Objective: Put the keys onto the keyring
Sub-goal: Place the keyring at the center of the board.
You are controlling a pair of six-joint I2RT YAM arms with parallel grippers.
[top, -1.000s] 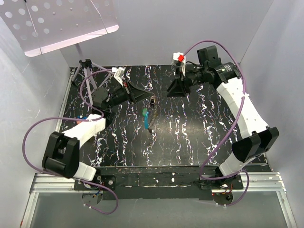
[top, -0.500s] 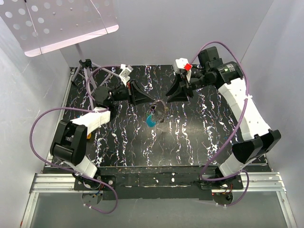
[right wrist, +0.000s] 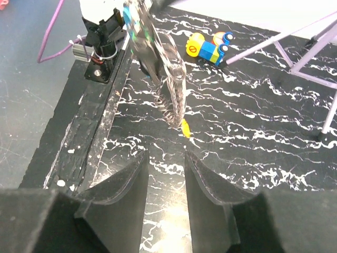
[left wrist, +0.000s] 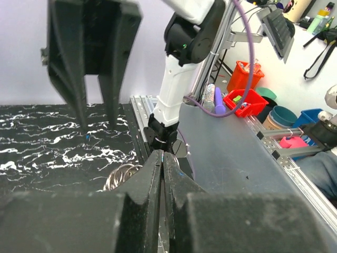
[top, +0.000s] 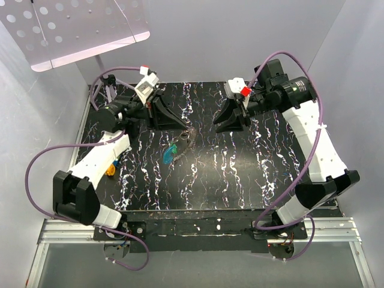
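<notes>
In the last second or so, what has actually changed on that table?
The left jaws carried the keyring a little toward the left arm's side, and the keys dangling from it swung along. The right jaws pulled back slightly to the right. Unchanged: left jaws shut on the keyring, right jaws open and empty.

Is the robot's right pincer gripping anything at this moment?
No, the right pincer has its two fingers standing apart, with only the black marbled table showing between them.

White walls [top: 240,36], black marbled tbl [top: 228,180]
</notes>
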